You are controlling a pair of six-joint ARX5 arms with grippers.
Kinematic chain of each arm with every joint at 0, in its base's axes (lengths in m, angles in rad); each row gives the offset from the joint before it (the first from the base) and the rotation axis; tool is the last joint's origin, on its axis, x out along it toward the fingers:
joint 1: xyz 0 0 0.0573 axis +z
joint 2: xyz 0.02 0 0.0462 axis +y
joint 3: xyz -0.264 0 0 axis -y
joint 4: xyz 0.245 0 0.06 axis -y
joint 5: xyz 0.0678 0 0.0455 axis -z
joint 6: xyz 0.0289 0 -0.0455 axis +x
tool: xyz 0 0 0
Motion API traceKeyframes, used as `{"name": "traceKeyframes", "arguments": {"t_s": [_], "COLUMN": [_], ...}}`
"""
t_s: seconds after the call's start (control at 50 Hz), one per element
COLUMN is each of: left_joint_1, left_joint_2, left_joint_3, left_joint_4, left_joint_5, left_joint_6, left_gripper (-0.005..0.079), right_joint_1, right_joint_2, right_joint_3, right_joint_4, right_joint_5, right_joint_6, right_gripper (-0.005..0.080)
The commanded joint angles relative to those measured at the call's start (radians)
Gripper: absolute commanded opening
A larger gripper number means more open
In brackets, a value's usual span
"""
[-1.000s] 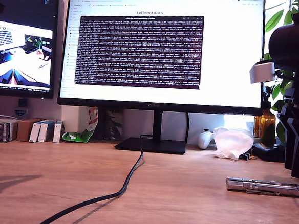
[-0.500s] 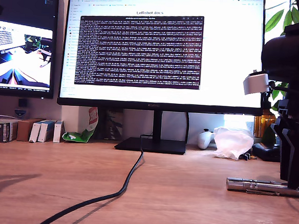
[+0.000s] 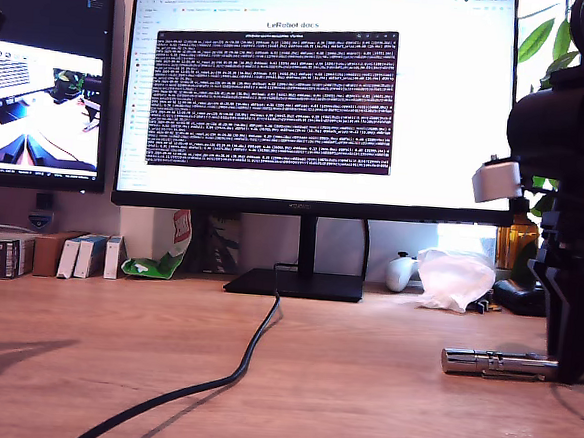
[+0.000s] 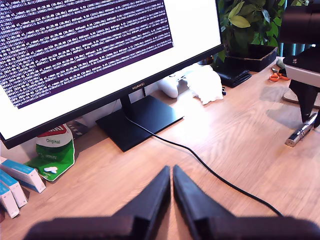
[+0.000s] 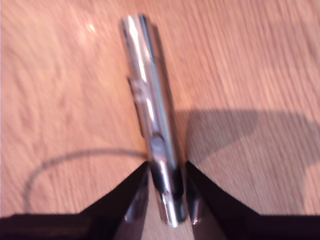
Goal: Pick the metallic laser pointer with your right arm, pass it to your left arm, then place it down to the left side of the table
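Observation:
The silver laser pointer (image 3: 492, 362) lies flat on the wood table (image 3: 359, 414) at the exterior view's right. My second gripper (image 3: 570, 371) has come down over its end. In the second wrist view the black fingers (image 5: 137, 192) straddle the laser pointer (image 5: 150, 95) with thin gaps, so the jaws are open around it. My first gripper (image 4: 171, 172) hovers shut and empty above the table. From it I see the laser pointer (image 4: 301, 131) far off under the second gripper (image 4: 306, 114). The first arm is outside the exterior view.
A black cable (image 3: 247, 356) runs from the monitor stand (image 3: 298, 283) toward the front. A crumpled white bag (image 3: 454, 278) and a white controller (image 3: 401, 272) sit behind the pointer. Small boxes (image 3: 79, 254) line the back at the exterior view's left.
The second arm has dropped and shifted toward the exterior view's left, bringing its fingers down to the pointer's end. The pointer has not moved.

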Motion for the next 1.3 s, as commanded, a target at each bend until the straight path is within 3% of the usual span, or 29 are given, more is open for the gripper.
{"name": "traceKeyframes", "arguments": {"t_s": [0.0,0.12,0.46,0.62,0.76,0.88,1.06,1.28], "left_joint_1": [-0.004,-0.004,-0.004,-0.004,-0.004,-0.004,-0.004,-0.036], "left_joint_2": [-0.006,-0.006,-0.006,-0.005,0.01,0.04,0.122,0.226], "left_joint_3": [0.003,0.003,0.003,0.003,0.003,0.003,0.003,0.003], "left_joint_4": [0.008,0.008,-0.01,-0.005,0.028,0.125,0.344,0.603], "left_joint_5": [0.001,0.001,0.003,0.051,0.059,0.092,0.112,0.174], "left_joint_6": [0.004,0.004,-0.012,-0.053,-0.115,-0.216,-0.499,-0.718], "left_gripper": [-0.0011,-0.0011,-0.0006,0.0167,0.0224,0.0224,0.0262,0.0276], "right_joint_1": [0.01,0.01,0.05,0.106,0.158,0.207,0.297,0.388], "right_joint_2": [0.008,0.008,0.008,0.003,0.003,-0.002,-0.002,-0.002], "right_joint_3": [-0.002,-0.002,0.015,0.079,0.159,0.225,0.325,0.409], "right_joint_4": [0.003,0.013,0.115,0.151,0.208,0.259,0.313,0.402], "right_joint_5": [-0.01,-0.039,-0.123,-0.208,-0.284,-0.385,-0.505,-0.558], "right_joint_6": [-0.002,-0.002,0.132,0.256,0.407,0.498,0.547,0.557], "right_gripper": [0.0132,-0.0018,-0.0012,-0.0013,-0.0013,-0.0013,-0.0013,-0.0013]}}
